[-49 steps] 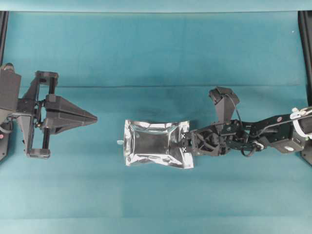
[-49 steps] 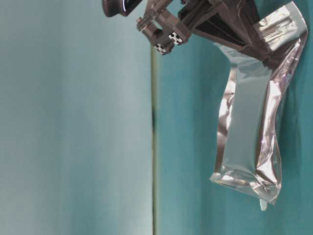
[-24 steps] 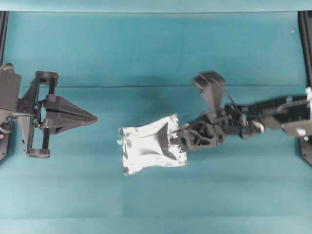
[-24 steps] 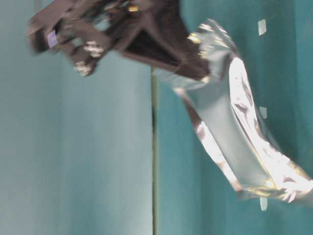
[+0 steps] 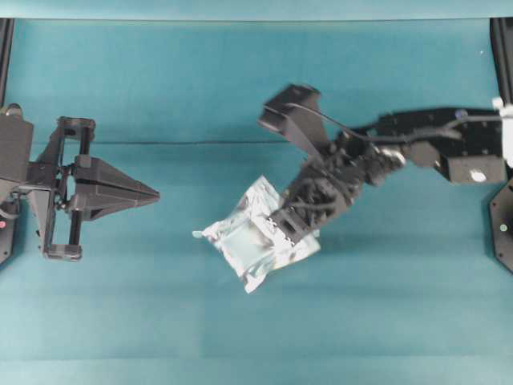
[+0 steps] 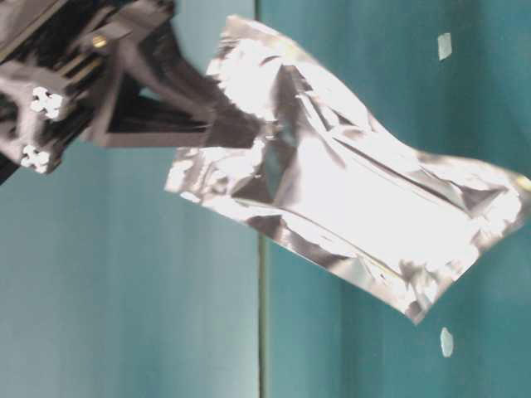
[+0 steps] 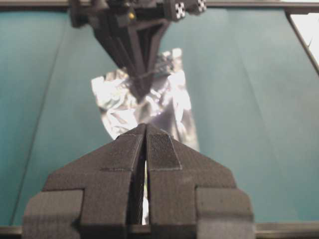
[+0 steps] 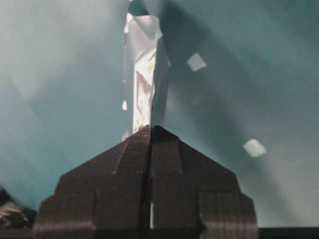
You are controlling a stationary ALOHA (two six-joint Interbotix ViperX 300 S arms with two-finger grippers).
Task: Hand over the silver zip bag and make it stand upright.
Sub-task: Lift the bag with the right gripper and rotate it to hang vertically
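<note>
In the left wrist view, closest in, the left tool point(image 7: 145, 130) is fully closed with nothing between its pads, parked at the left side of the worktop point(image 5: 240, 80) with its tip aimed toward the middle; my read is it's waiting as receiver for the handover and will need to open before it can take anything. Just beyond its tip, centre of the worktop, the silver zip bag point(image 5: 258, 234) hangs clear of the surface, lifted by the right tool point(image 5: 290, 231), which is clamped tight on one sealed edge of the pouch. In the right wrist view the bag point(image 8: 143, 74) shows edge-on, sticking straight out from the closed jaws, so the grip is on the flat seam only, not the puffed middle. Probably deliberate: that leaves the far end and most of the body free for the other tool to pinch. Long axis in the overhead runs diagonally, free end pointing toward the left arm and slightly down the view, gripped end at the right arm side. Table-level view has the bag point(image 6: 348, 182) tilted, neither flat nor vertical, foil crinkled and twisted along its length. Not upright yet; handover not started. Farther back, a few tiny white scraps point(image 6: 445, 46) sit on the teal cloth, close to the bag.
</note>
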